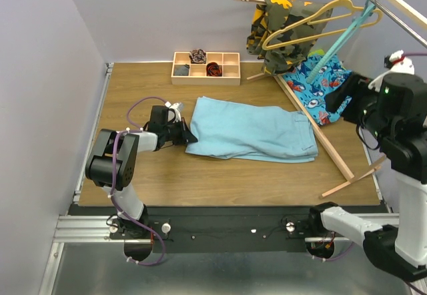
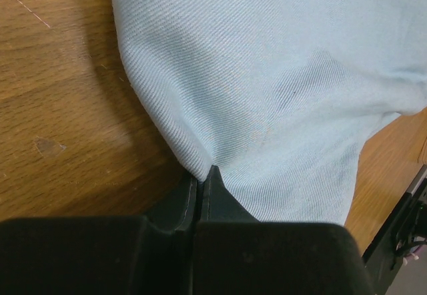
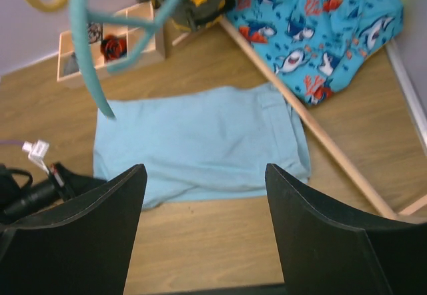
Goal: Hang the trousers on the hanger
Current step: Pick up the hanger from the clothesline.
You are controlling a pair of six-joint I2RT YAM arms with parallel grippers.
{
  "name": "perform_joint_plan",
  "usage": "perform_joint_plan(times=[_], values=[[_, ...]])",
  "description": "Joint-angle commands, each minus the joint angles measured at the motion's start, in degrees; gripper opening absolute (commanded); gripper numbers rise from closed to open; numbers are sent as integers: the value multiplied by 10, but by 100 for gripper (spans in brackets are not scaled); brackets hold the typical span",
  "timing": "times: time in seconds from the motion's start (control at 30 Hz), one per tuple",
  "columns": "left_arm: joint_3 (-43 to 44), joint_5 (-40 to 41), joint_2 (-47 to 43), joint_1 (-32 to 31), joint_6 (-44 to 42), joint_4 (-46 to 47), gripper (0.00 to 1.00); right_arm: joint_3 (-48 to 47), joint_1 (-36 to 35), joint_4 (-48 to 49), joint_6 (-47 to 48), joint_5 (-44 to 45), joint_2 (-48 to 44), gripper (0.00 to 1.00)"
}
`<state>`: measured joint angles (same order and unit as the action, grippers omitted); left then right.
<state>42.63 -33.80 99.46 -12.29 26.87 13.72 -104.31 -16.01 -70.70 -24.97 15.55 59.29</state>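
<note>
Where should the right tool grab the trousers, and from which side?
The right-hand end of the trousers, pinched from above. They lie flat and folded on the table, so only an edge gives a hold, and that end's stitched band looks firmest. The left tool is shut on the opposite edge, so this would likely lift them evenly. The right tool is open.

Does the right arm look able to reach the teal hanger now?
Probably yes: the right gripper is open and raised, the hanger hangs just ahead, and nothing seems to stand between them.
</note>
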Motion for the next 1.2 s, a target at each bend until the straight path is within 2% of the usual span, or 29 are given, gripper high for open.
perform_joint_plan(times=[0.0, 0.13, 0.27, 0.5, 0.73, 0.83, 1.07, 1.17], values=[[-3, 3, 12, -19, -4, -18, 0, -85, 2, 55, 15, 64, 77, 80], [-2, 6, 7, -21, -6, -19, 0, -104, 2, 138, -3, 73, 107, 80], [3, 6, 8, -21, -9, -23, 0, -103, 2, 174, -7, 99, 129, 79], [4, 9, 13, -21, -11, -28, 0, -55, 2, 242, 9, 115, 134, 77], [7, 13, 10, -21, -18, -37, 0, -27, 2, 278, 11, 116, 142, 59], [8, 14, 11, -21, -19, -39, 0, -30, 2, 284, 15, 121, 142, 43], [8, 17, 13, -21, -19, -39, 0, -54, 2, 288, 30, 123, 136, 34], [10, 17, 15, -22, -18, -39, 0, -56, 2, 291, 30, 114, 130, 24]])
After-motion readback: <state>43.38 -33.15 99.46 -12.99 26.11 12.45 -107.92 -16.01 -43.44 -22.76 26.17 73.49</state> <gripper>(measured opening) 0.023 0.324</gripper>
